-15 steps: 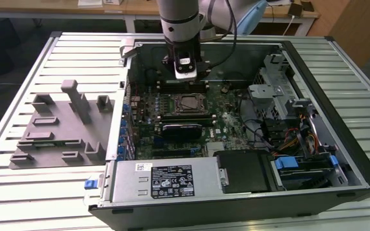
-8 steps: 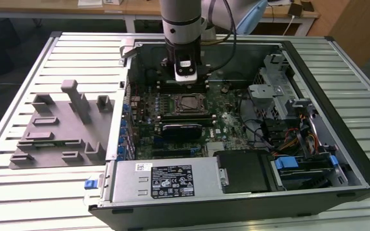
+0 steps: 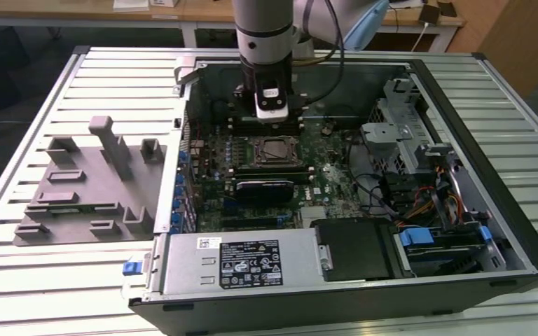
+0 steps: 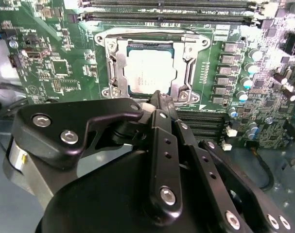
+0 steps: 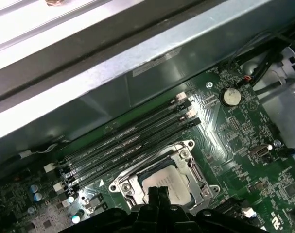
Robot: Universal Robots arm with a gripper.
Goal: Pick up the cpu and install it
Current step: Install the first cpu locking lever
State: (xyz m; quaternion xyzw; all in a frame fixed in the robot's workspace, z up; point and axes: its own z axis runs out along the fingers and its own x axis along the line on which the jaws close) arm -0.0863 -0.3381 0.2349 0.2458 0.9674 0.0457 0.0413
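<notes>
CPU (image 4: 148, 70) lies flat inside the metal socket frame (image 4: 188, 63) on the motherboard (image 4: 55, 63). Gripper (image 4: 159, 99) hovers above the chip, fingertips pressed together, apparently holding nothing. Memory slots (image 5: 123, 145) run just beyond the socket; grey fixture block (image 3: 92, 185) sits well apart, outside the case.

Tight quarters over the socket, open room out on the table

The gripper (image 4: 159, 99) hangs inside the open computer case (image 3: 493, 210), its closed fingertips just above the cpu (image 4: 148, 70) seated in the socket frame (image 4: 113, 68); in the exterior view, memory slots (image 3: 250, 126) crowd the socket at 12 o'clock, a black heatsink block (image 3: 264, 189) sits close at 6 o'clock, drive bays and cables (image 3: 419, 189) fill 3 o'clock, the case wall rises at 9 o'clock; straight up over the socket is free; beyond the wall, bare slatted table (image 3: 92, 91) lies around the grey fixture blocks (image 3: 87, 185).
</notes>
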